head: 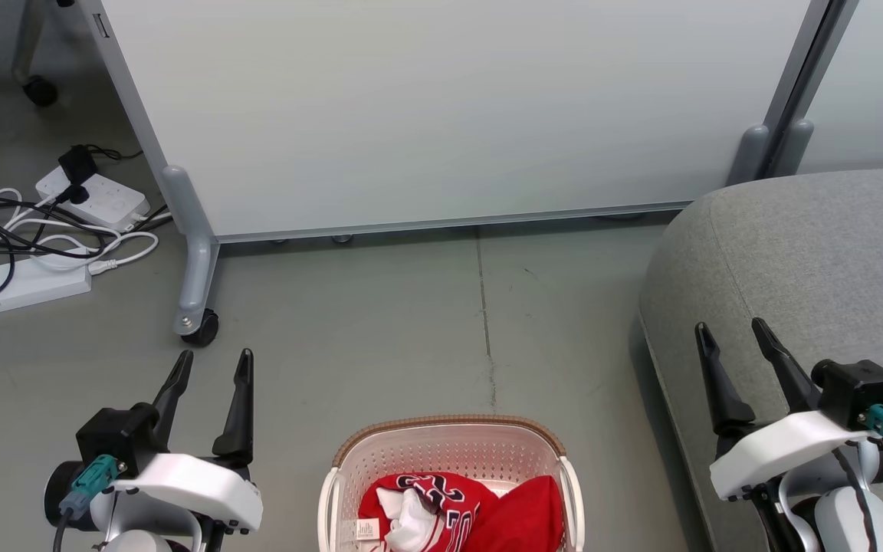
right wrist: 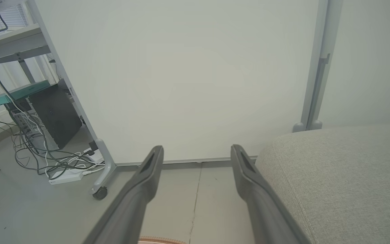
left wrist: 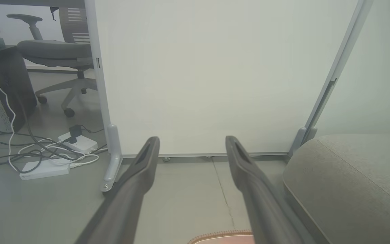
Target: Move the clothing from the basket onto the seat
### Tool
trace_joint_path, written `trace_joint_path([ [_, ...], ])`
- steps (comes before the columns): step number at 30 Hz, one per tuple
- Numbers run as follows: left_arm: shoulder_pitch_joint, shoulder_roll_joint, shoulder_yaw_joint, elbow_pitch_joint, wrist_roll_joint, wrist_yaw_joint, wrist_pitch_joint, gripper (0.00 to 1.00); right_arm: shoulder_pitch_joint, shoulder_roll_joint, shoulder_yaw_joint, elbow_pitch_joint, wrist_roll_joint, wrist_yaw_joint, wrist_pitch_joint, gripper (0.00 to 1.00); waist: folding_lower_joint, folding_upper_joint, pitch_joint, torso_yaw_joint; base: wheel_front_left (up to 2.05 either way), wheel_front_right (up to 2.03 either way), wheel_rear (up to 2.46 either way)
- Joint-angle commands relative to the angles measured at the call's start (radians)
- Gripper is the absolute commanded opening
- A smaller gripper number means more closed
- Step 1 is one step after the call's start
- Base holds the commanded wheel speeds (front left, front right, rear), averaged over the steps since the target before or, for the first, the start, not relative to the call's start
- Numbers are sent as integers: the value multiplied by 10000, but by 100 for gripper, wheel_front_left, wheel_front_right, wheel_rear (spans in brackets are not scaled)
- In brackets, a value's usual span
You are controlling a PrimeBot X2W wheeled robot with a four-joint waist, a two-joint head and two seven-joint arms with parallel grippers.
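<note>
Left tool (head: pixel 215 356), lower left of the head view: two dark fingers spread wide, nothing between them, seen against the bare grey floor (head: pixel 380 322). Right tool (head: pixel 731 326), lower right: fingers likewise apart and empty, seen against the near edge of the grey seat (head: pixel 809 253).

Between the two tools, at the bottom edge of the head view, stands the basket (head: pixel 449 422), cream-white and perforated, with a brown rim. It holds the clothing (head: pixel 480 510): a red jersey (head: pixel 426 491) with block lettering and white trim on the left, touching a plainer red garment (head: pixel 530 514) on the right. Neither tool touches the basket or its contents. The seat lies to the right of the basket, apart from it, and carries nothing on the part in frame.

Both wrist views show only a sliver of the brown rim at their bottom edge; the clothing is seen from the head alone.

Behind, a white partition panel (head: pixel 449 115) stands on castors, with power strips (head: pixel 93 199) and tangled cables to its left. The left wrist view adds an office chair (left wrist: pixel 56 54) beyond the panel; the right wrist view adds a black computer tower (right wrist: pixel 54 113).
</note>
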Motion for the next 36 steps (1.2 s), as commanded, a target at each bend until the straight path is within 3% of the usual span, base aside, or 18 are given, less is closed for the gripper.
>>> trace_joint_path([
  [1,7,85,64,-59,214,86,48,100,37,-68,42,-34,-227,43,-58,100,0,0,1,-4,0,0,0],
  [24,474,-71,464,-379,927,561,278,100,372,129,-7,31,-1072,37,-365,100,0,0,-13,10,0,0,0],
  [36,354,-78,447,-251,661,599,227,100,538,248,-322,-224,-836,38,-176,100,0,0,-8,-16,0,0,0],
])
